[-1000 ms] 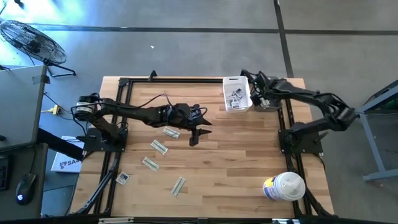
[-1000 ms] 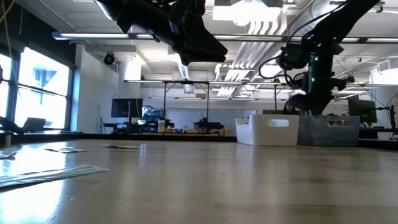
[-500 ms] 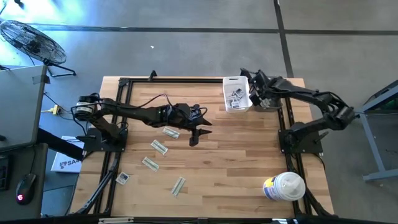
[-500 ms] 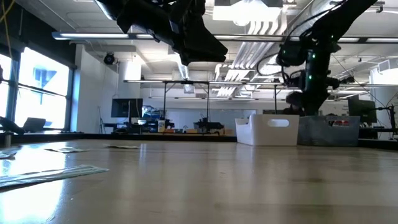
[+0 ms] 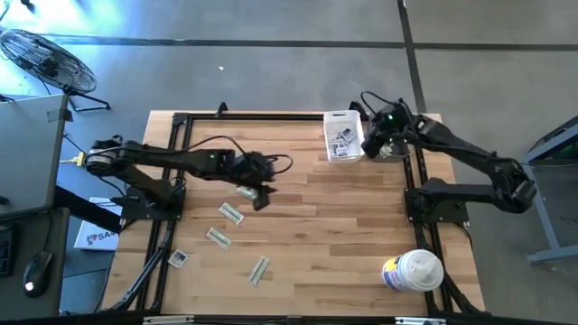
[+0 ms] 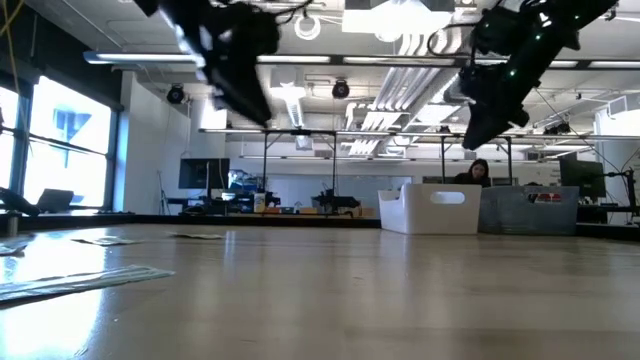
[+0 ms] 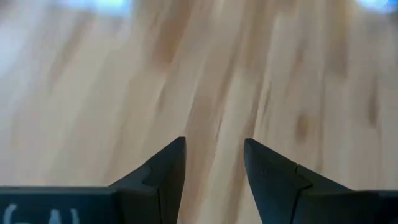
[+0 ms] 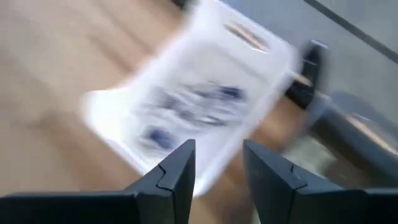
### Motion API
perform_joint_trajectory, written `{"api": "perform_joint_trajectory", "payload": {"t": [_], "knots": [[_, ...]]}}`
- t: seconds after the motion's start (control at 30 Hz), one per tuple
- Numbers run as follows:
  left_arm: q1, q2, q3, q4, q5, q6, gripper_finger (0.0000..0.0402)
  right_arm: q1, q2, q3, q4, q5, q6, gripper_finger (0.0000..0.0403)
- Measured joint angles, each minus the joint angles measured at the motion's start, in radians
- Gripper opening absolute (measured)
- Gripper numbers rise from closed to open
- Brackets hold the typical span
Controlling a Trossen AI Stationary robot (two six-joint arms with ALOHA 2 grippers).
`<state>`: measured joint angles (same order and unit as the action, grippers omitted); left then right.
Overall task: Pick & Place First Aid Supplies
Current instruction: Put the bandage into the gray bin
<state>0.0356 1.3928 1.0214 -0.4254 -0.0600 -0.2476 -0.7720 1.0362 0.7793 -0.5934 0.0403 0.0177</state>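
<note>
Five packets [image 5: 238, 213] loose on desk [image 5: 343, 226]; one drop apparently just made
Right gripper [image 5: 368, 144], fingers parted and empty, beside white bin [image 5: 343, 137]; left gripper [image 5: 263, 199], fingers parted and empty, over nearest strip [image 5: 247, 191] — lower and grasp next

My bench [image 5: 361, 226] is pale wooden planks with a black frame [image 5: 181, 122] along its edges, standing on a grey concrete floor [image 5: 271, 63] crossed by dark seams. A wire-caged fan [image 5: 41, 59] sits on that floor beyond one corner, and a grey desk surface [image 5: 23, 153] with a computer mouse [image 5: 34, 271] lies alongside. Across the bench the room opens wide: tall bright windows [image 6: 60, 140] on one side, white ducts and pipes [image 6: 400, 75] overhead, strip lights [image 6: 140, 58], distant workbenches [image 6: 290, 205], and a person [image 6: 478, 172] seated far back.
</note>
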Motion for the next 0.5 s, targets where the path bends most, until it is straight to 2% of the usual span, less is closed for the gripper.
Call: {"api": "perform_joint_trajectory", "payload": {"t": [0.1,0.17,0.23,0.33,0.4,0.5], "knots": [[-0.016,-0.018,0.0,-0.22,-0.03,-0.18,0.016,0.05,-0.041,-0.057,0.1,-0.085,0.0,0.0124],[-0.033,-0.012,-0.011,-0.305,-0.107,-0.266,0.016,0.086,-0.054,-0.093,0.183,-0.128,0.0,0.0122],[-0.045,0.008,-0.036,-0.272,-0.163,-0.302,0.016,0.12,-0.06,-0.124,0.282,-0.16,-0.003,0.0122],[-0.05,0.044,-0.081,-0.202,-0.167,-0.307,0.016,0.177,-0.062,-0.143,0.395,-0.181,-0.025,0.0122],[-0.05,0.073,-0.096,-0.1,-0.167,-0.303,0.016,0.209,-0.065,-0.143,0.427,-0.181,-0.044,0.0122],[-0.05,0.131,-0.107,-0.07,-0.171,-0.299,0.016,0.248,-0.074,-0.143,0.461,-0.179,-0.053,0.0122]]}}
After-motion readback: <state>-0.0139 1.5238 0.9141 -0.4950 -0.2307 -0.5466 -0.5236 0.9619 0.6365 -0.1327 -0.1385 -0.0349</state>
